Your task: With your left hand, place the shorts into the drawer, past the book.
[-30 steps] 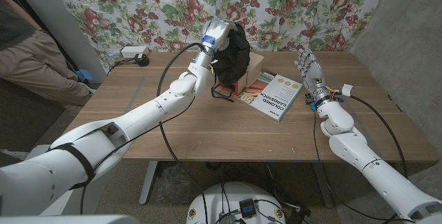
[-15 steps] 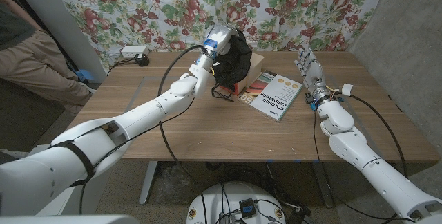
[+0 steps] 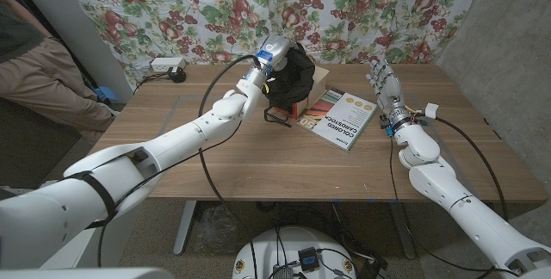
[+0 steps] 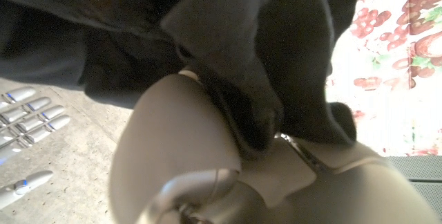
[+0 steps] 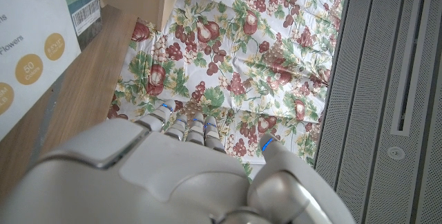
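Black shorts (image 3: 293, 71) are sitting bunched in the upper middle of the head frame, right over the small wooden drawer (image 3: 317, 76) – left hand (image 3: 273, 56) is gripping them, fabric wrapping its fingers in the left wrist view (image 4: 262, 65). Part of the cloth is hanging down in front of the drawer. The book (image 3: 343, 119) is lying flat just right of and below the drawer, cover up. Right hand (image 3: 384, 87) is standing upright at the right of the frame, fingers apart, holding nothing – well clear of the shorts. Wooden table (image 3: 258, 158) is carrying everything; floral curtain (image 3: 172, 3) is running across the top.
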`<state>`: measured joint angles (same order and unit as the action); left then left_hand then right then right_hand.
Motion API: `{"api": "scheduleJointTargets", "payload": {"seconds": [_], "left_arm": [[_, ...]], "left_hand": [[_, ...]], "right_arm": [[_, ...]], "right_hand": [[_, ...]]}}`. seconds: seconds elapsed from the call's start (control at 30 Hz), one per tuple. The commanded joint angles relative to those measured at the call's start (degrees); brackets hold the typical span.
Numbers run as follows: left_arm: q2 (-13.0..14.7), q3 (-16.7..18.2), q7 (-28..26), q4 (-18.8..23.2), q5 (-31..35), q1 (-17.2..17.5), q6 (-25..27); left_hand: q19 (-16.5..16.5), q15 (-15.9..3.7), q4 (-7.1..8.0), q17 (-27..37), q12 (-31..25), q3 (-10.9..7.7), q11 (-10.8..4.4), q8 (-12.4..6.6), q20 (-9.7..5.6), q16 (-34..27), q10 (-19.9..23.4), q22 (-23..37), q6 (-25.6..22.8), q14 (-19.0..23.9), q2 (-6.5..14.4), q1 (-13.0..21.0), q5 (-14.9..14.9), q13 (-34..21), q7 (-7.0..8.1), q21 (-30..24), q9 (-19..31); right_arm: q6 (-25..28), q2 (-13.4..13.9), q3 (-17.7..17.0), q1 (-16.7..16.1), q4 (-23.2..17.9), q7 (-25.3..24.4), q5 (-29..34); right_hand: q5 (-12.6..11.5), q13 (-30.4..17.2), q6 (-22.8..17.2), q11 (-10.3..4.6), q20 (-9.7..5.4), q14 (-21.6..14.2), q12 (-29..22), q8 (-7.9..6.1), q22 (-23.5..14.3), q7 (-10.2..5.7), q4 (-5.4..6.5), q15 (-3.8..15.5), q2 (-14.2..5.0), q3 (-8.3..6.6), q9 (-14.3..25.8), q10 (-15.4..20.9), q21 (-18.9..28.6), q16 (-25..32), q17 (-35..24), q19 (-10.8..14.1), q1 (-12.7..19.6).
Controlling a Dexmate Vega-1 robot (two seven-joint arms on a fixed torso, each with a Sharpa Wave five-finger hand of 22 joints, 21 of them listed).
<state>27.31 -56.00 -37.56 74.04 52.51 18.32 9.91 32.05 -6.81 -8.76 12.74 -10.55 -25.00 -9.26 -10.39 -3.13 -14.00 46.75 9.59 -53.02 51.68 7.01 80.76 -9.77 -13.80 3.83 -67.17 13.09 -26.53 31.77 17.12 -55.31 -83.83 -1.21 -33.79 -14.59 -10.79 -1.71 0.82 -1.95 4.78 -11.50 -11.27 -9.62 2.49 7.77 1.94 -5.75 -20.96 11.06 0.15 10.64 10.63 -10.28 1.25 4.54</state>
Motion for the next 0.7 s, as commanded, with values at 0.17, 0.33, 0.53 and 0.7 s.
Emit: {"api": "scheduleJointTargets", "payload": {"seconds": [0.17, 0.33, 0.53, 0.7], "left_arm": [[1.40, -1.78, 6.31, 1.59, 2.27, -1.15, -0.74], [1.83, -1.73, 6.28, 3.24, 4.43, -0.24, 1.39], [2.13, -1.60, 7.42, 4.59, 5.92, 0.31, 3.26], [2.28, -1.05, 5.86, 4.60, 5.65, 0.83, 2.54]], "left_hand": [[-7.36, -5.00, 1.22, 0.67, 0.21, -0.88, 2.21, 0.46, -4.82, 2.52, -13.25, -0.10, 19.19, -13.38, -1.07, -7.40, -0.24, 1.17, 2.40, 4.19, -1.28], [-11.60, -0.57, 3.05, 1.24, -0.01, 1.86, 3.71, 0.89, -0.12, 2.79, -22.91, -0.34, 34.63, -25.92, -2.18, -15.13, -0.24, 1.82, 4.62, 9.93, -2.26], [-15.30, 3.59, 3.85, 0.51, 0.33, 4.90, 4.65, 0.72, 3.21, 3.22, -31.40, -0.25, 45.05, -33.77, -2.56, -20.32, -0.30, 2.35, 6.05, 14.91, -2.66], [-20.71, 6.21, 3.99, -0.65, 0.24, 6.87, 5.86, 0.86, 7.95, 3.54, -37.03, -0.14, 51.77, -39.48, -1.76, -22.70, -0.32, 2.63, 6.38, 19.24, -2.83]], "right_arm": [[-0.46, 0.15, -0.08, -0.11, -0.24, 0.11, 0.16], [-0.64, 0.28, -0.27, -0.54, -0.87, -0.08, 0.18], [-0.54, 0.28, -0.32, -0.77, -1.14, -0.14, 0.02], [-0.79, 0.27, -0.36, -0.90, -1.13, -0.21, 0.20]], "right_hand": [[0.03, -0.30, 0.52, 0.76, -3.99, 0.11, 0.16, 0.06, -0.11, 0.46, 0.37, 0.23, -1.93, -0.32, 0.08, -0.42, 0.32, 0.34, -0.29, -0.24, -0.53], [0.06, -0.28, 0.81, 0.42, -3.91, 0.23, 0.37, 0.17, -0.12, 0.36, 0.33, 0.15, -1.93, -0.36, 0.05, -0.94, 0.32, 0.28, -0.29, -0.25, -0.49], [0.08, -0.26, 1.13, 0.73, -3.86, 0.31, 0.42, 0.27, -0.12, 0.47, 0.29, 0.06, -1.93, -0.41, 0.03, -1.06, 0.32, 0.24, -0.28, -0.27, -0.45], [0.10, -0.25, 1.14, 0.96, -3.88, 0.40, 0.42, 0.26, -0.12, 0.55, 0.26, -0.06, -1.95, -0.45, 0.01, -1.08, 0.31, 0.19, -0.27, -0.30, -0.42]]}}
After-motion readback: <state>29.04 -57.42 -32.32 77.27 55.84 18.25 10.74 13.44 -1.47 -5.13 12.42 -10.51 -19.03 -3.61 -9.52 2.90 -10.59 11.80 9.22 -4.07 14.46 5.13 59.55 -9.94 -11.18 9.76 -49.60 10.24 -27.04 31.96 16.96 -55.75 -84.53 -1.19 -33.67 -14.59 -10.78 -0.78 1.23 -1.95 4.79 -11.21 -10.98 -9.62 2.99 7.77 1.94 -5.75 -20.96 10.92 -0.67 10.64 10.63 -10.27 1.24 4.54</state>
